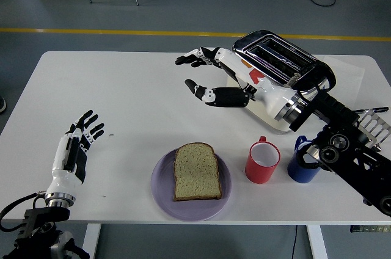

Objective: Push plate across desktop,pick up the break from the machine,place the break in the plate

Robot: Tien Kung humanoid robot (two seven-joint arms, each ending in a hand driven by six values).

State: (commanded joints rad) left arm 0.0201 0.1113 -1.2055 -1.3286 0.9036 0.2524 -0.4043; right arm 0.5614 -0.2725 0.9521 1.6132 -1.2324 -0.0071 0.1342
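Now we see the bread (196,171) lying flat on the purple plate (161,193) at the bottom middle of the frame. Our right hand (215,76) is up high in the middle, in front of the toaster (287,69), with its fingers spread wide and holding nothing. Our left hand (74,151) rests at the lower left, fingers spread out too and empty. A red cup (263,162) stands just right of the plate, and a blue cup (303,163) stands next to it, partly behind our right arm. A metal rack (374,126) sits at the right edge.
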